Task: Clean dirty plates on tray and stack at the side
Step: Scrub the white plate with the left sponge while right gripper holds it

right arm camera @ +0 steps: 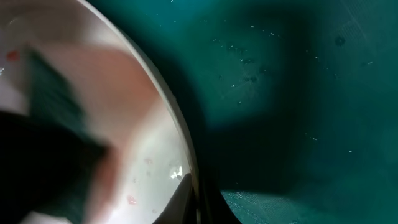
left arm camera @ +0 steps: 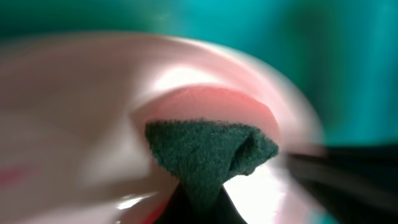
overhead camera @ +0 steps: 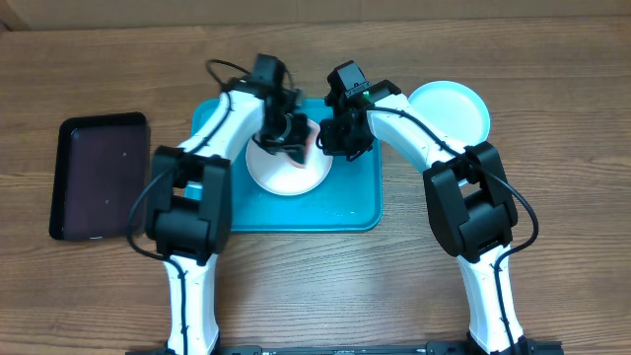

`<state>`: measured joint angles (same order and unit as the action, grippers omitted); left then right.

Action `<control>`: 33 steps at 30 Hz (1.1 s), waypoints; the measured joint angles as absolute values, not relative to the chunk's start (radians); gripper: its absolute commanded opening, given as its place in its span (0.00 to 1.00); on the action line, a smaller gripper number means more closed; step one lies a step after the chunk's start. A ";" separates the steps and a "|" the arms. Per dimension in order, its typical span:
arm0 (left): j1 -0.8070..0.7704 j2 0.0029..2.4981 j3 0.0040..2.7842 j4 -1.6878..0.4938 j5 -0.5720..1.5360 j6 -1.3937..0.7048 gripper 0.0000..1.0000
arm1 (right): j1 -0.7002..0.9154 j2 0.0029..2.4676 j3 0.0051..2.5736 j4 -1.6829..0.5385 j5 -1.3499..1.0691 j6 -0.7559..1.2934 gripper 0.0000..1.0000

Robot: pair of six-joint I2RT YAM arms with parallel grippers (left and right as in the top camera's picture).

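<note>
The white plate [overhead camera: 291, 176] sits tilted on the turquoise tray [overhead camera: 355, 202], with reddish smears near its far rim. My left gripper [overhead camera: 286, 133] is shut on a dark green scouring pad [left arm camera: 208, 152], which presses on the plate's pink-smeared inside [left arm camera: 74, 93]. My right gripper [overhead camera: 330, 138] is shut on the white plate's right rim [right arm camera: 186, 155], one finger on each side [right arm camera: 198, 199]. The pad shows blurred in the right wrist view [right arm camera: 56, 93]. The light blue plate [overhead camera: 449, 108] lies on the table right of the tray. The yellow-green plate is out of view.
A black rectangular tray [overhead camera: 99, 176] lies on the table at the left. The turquoise tray's floor [right arm camera: 298, 93] is wet with small droplets. Both arms cross over the tray's far half.
</note>
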<state>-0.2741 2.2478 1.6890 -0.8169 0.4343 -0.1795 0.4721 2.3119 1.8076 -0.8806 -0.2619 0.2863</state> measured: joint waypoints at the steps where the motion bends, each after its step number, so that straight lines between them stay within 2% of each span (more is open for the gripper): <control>1: -0.288 2.253 1.688 -0.818 0.469 -0.176 0.04 | 0.472 2.312 1.808 -0.881 -0.262 0.286 0.04; 6: -0.301 2.260 1.687 -0.818 0.521 -0.176 0.04 | 0.466 2.308 1.805 -0.889 -0.255 0.276 0.04; 11: -0.309 2.259 1.688 -0.848 0.433 -0.208 0.04 | 0.466 2.308 1.804 -0.888 -0.257 0.277 0.04; 25: -0.340 2.231 1.691 -0.770 -0.251 -0.381 0.04 | 0.474 2.308 1.804 -0.880 -0.255 0.281 0.04; 33: -0.339 2.243 1.690 -0.779 -0.400 -0.388 0.04 | 0.474 2.308 1.804 -0.884 -0.257 0.281 0.04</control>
<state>-0.3389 2.2429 1.6901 -0.7788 -0.3996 -0.3878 0.4740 2.3085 1.8042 -0.8837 -0.2565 0.2813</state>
